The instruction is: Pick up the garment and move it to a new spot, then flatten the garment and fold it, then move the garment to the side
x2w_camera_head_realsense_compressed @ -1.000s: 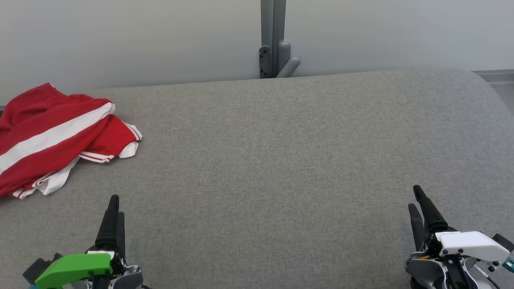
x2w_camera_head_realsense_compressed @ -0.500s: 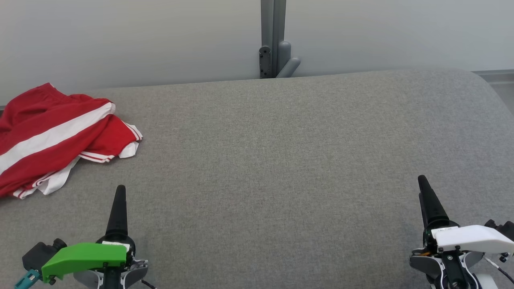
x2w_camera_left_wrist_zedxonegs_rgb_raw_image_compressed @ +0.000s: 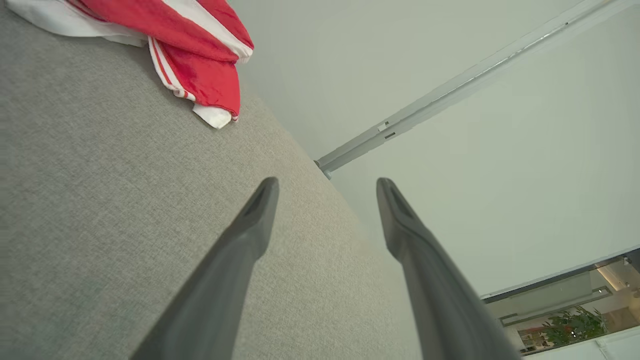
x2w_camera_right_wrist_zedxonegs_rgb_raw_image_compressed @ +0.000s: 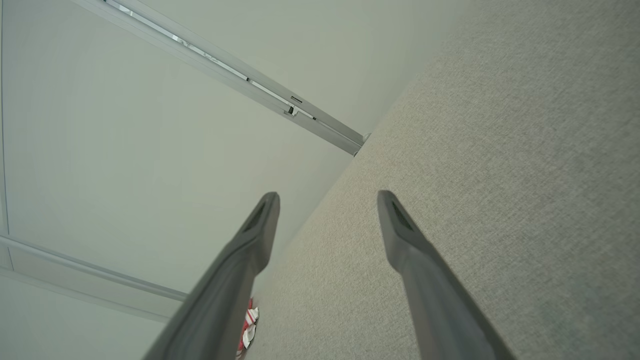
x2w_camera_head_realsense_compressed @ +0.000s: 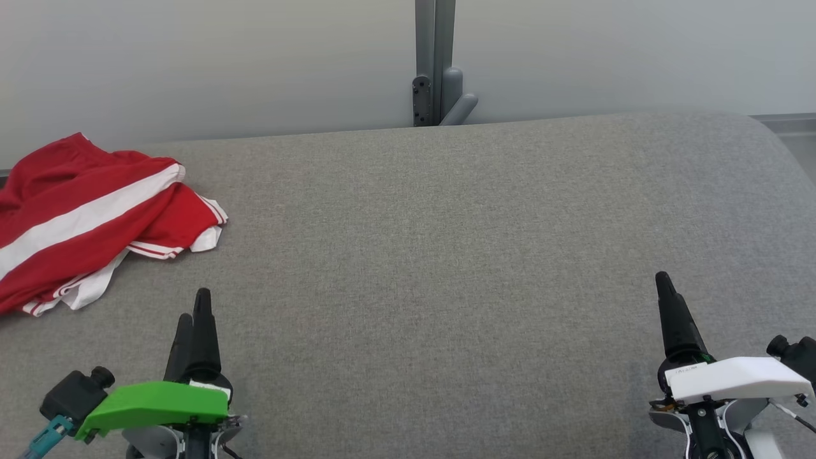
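Two grippers over the near edge of the grey worktop point(x2w_camera_head_realsense_compressed: 433, 255), both empty: left gripper point(x2w_camera_head_realsense_compressed: 194, 305) with fingers spread, right gripper point(x2w_camera_right_wrist_zedxonegs_rgb_raw_image_compressed: 327, 194) spread likewise. Red-and-white striped garment point(x2w_camera_head_realsense_compressed: 83, 223) lies crumpled at far left, well apart from both.

The garment point(x2w_camera_head_realsense_compressed: 83, 223), at the grey fabric surface's point(x2w_camera_head_realsense_compressed: 446, 255) far left edge, is cut off by the head view's left edge and, in the right wrist view, largely hidden behind a finger point(x2w_camera_right_wrist_zedxonegs_rgb_raw_image_compressed: 230, 280) of the right gripper point(x2w_camera_right_wrist_zedxonegs_rgb_raw_image_compressed: 327, 197).
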You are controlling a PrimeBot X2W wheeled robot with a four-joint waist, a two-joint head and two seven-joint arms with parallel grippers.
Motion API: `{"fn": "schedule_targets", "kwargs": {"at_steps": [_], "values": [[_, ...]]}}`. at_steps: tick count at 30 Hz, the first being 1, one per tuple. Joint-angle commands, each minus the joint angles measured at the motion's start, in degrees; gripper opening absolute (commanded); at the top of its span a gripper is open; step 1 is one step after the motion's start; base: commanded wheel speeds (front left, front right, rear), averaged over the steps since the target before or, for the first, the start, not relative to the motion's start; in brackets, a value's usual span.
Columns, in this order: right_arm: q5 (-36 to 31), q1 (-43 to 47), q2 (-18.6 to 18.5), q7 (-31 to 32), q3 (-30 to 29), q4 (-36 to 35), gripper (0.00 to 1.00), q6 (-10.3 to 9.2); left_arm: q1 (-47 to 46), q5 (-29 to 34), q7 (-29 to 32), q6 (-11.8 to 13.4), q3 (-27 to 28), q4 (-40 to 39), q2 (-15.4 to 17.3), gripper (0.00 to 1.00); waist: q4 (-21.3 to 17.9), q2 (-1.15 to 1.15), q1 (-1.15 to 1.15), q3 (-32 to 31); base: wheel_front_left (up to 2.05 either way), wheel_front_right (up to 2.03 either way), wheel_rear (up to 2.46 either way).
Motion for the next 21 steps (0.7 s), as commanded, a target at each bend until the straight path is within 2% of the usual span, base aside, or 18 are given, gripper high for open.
{"fn": "schedule_targets", "kwargs": {"at_steps": [1, 12, 21], "values": [[-2.44, 0.01, -0.45, -0.69, 0.21, -1.37, 1.0, 0.01, -0.08, 3.28, -0.7, 0.37, -0.46, -1.2, 0.37, 1.0, 0.02, 0.06, 0.0, -0.03, 0.0, 0.0, 0.0], [-13.96, 0.77, -0.53, -2.72, 1.22, -3.53, 1.0, 0.02, 0.8, 16.86, -2.67, 1.14, -2.59, -2.04, 0.44, 1.0, 0.16, 0.08, 0.0, -0.1, 0.0, 0.0, 0.0], [-21.42, 1.19, -0.58, -4.0, 2.23, -4.2, 1.0, 0.02, 1.4, 24.24, -4.02, 1.85, -3.43, -2.46, 0.48, 1.0, 0.16, 0.09, 0.0, -0.18, 0.0, 0.0, 0.0]]}}
